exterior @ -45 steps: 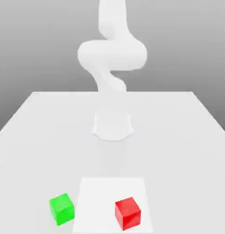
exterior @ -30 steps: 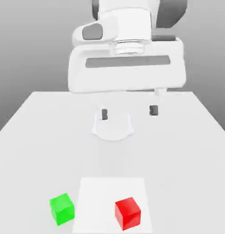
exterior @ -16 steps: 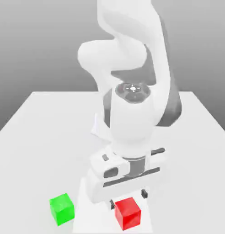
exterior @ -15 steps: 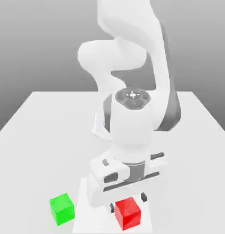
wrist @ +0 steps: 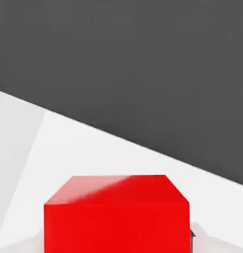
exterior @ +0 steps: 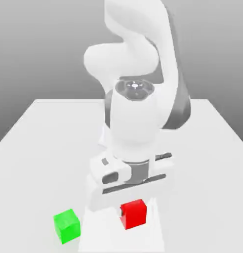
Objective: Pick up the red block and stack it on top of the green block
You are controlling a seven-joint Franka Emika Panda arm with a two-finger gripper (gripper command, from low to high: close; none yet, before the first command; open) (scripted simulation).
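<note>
On the exterior view's left, the green block [exterior: 67,226] sits on the white counter [exterior: 39,148]. Just beside it to the right, the hand [exterior: 134,213] grips the red block [exterior: 133,214], raised slightly above the counter's paler square patch [exterior: 153,232].

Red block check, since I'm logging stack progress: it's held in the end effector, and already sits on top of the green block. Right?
Not quite. The red block is held in the end effector, but it is not on the green block. The exterior view shows the green block standing apart on the table, to the exterior view's left of the red one, with nothing on top.
</note>
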